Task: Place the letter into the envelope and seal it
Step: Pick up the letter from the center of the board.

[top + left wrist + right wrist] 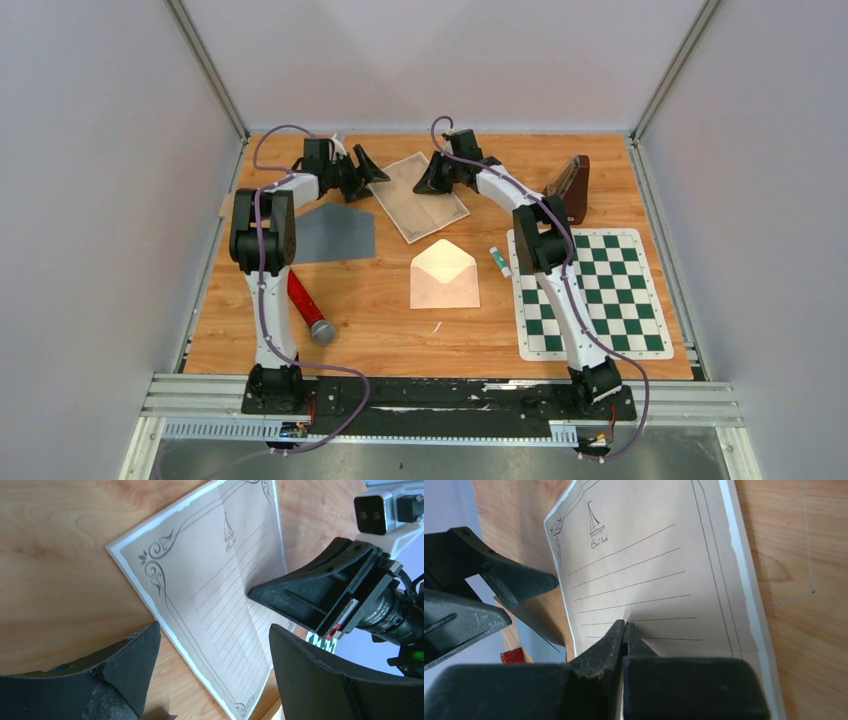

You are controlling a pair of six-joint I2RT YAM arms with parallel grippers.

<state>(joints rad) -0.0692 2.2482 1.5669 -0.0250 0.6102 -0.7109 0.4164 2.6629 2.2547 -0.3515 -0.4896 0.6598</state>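
Right gripper: jaws pressed together, tips down on the letter at its middle fold, where the paper puckers a little; whether any paper is caught between them I cannot tell
Left gripper: jaws wide apart, set at the letter's left edge; from its own camera the near part of the sheet shows between its two fingers
Letter: a lined sheet with a scrolled border and a small sailboat drawn at its head, lying opened out at the far middle of the table, turned at an angle between the two grippers; its left edge looks slightly raised off the wood in the right wrist view
Envelope: flat on the wood, nearer the arms than the letter and apart from it, flap open and pointing to the far side
Glue stick: on its side just right of the envelope, at the left edge of the checkered mat
Checkered mat: green and white squares, right side of the table, the right arm reaching up over its left part
Brown box: tilted, at the far right behind the mat
Grey sheet: flat on the left, beside the left arm
Red tube: grey-capped, lying near the left arm — cap toward the near edge
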